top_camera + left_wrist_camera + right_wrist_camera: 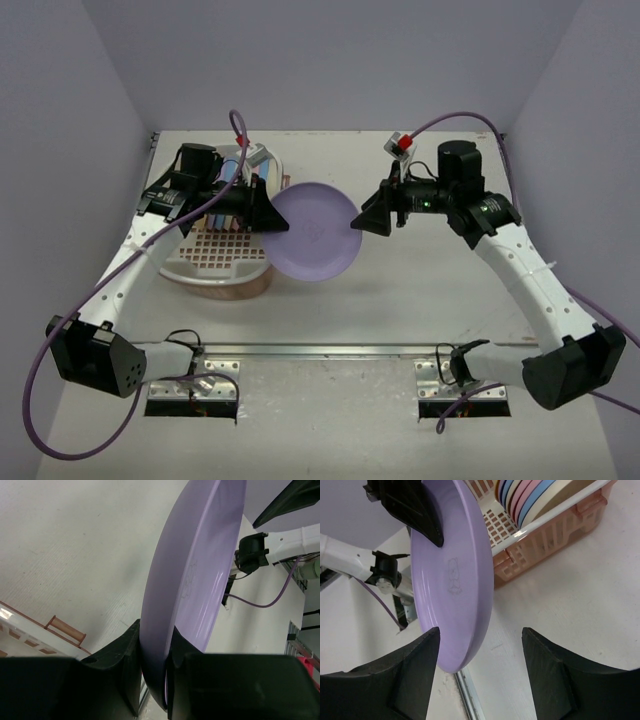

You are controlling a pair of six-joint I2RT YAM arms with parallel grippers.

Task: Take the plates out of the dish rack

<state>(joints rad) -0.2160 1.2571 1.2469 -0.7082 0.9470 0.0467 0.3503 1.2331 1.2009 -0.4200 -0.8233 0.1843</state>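
Observation:
My left gripper [274,214] is shut on the rim of a lavender plate [316,233] and holds it nearly flat in the air, right of the dish rack [218,266]. In the left wrist view the plate [195,575] is clamped between my fingers [127,655]. My right gripper [363,220] is open at the plate's opposite edge. In the right wrist view the plate's rim [455,580] lies between the open jaws, close to the left finger, not gripped. Several more plates [530,495], pink, blue and cream, stand in the rack [545,535].
A small red-topped object [402,146] sits on the right arm's wrist. A metal strip [330,350] runs along the table's front between the arm bases. Walls close in the table at left, right and back.

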